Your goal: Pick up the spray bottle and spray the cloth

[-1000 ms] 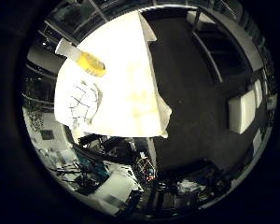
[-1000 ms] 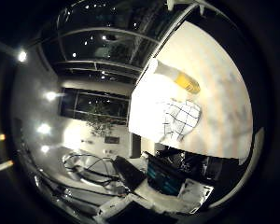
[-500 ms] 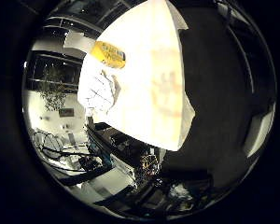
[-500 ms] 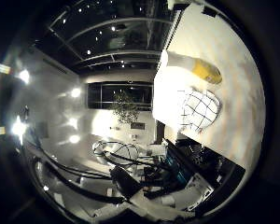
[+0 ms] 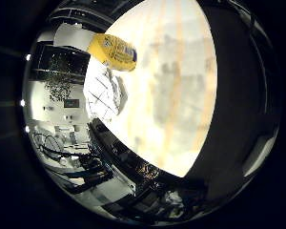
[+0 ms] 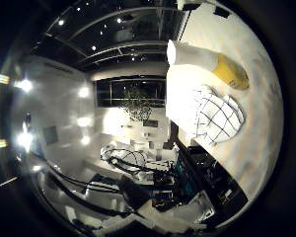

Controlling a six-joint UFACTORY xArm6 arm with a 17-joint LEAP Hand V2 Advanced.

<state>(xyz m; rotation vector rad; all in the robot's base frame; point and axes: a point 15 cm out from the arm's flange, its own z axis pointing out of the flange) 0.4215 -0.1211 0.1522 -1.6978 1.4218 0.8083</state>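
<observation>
Larger in both palm views than 0.5 s ago, so closer to the table (image 5: 181, 95) now. No part of the hand visible; cannot tell how far open or whether holding anything. Spray bottle (image 6: 207, 61) standing on the table, right beside the checked cloth (image 6: 214, 118).

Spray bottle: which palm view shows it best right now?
The thumb side view: the whole spray bottle shows, white top and yellow body, standing on the table beside the cloth. The little finger side view shows mainly its yellow body.
</observation>
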